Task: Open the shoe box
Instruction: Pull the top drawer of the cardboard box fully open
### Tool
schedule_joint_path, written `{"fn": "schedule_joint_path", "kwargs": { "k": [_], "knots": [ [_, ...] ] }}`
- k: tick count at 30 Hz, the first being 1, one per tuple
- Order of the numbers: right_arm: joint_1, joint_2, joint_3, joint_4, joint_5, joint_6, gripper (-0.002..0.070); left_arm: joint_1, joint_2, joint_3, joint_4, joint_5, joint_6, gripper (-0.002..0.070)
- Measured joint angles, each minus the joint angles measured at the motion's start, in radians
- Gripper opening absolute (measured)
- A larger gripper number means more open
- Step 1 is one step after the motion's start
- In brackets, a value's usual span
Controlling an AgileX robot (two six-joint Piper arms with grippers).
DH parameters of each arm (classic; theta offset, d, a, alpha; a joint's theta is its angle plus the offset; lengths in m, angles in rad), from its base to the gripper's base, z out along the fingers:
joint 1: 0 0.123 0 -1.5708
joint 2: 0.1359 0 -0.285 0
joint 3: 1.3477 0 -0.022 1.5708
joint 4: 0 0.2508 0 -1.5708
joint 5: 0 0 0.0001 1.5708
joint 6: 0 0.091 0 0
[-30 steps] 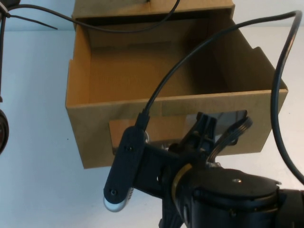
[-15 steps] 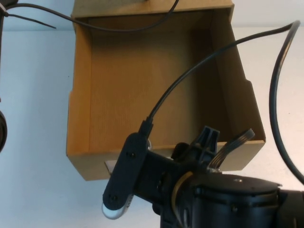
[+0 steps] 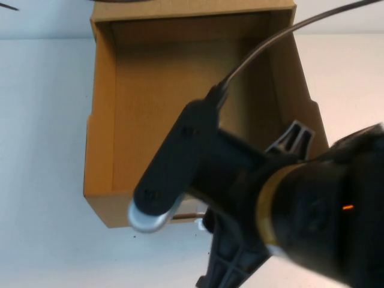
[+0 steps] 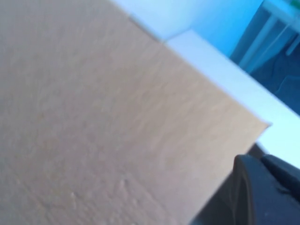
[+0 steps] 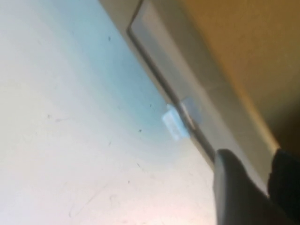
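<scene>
The right arm (image 3: 318,222) was a bulky black casing with a dull gold ring round it and a tiny orange light on its side; a black oblong camera housing (image 3: 174,162), silver at its rounded end, sat on it; a thin black cable (image 3: 258,51) ran from its top; the right gripper (image 5: 253,161), at that arm's tip, had dark matt fingers (image 5: 234,187); the left gripper (image 4: 267,187), seen only by its own wrist camera, showed glossy black.

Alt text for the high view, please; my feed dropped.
The shoe box stands open on the white table, lid folded back behind it. The right arm fills the near right, its right gripper open by the box's front wall; the left gripper is outside this view.
</scene>
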Motion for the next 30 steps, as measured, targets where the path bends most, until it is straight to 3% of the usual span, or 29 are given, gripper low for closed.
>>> {"fn": "schedule_joint_path", "kwargs": {
  "k": [7,15,23,30],
  "knots": [
    [-0.051,-0.091,-0.007,-0.065,0.006,0.037,0.002,0.0,-0.096,0.0,0.03,0.002,0.014,-0.0005],
    [-0.417,-0.149,-0.007,-0.044,0.009,0.015,-0.001,0.0,-0.266,0.085,0.183,0.008,0.02,-0.0005],
    [-0.864,-0.27,0.012,0.223,-0.114,-0.155,-0.0012,0.0,-0.59,0.576,0.325,-0.02,0.04,-0.0005],
    [-1.084,-0.427,0.208,0.408,-0.284,-0.249,-0.0013,0.0,-0.978,1.136,0.385,-0.338,0.026,-0.0005]
  ]
}}
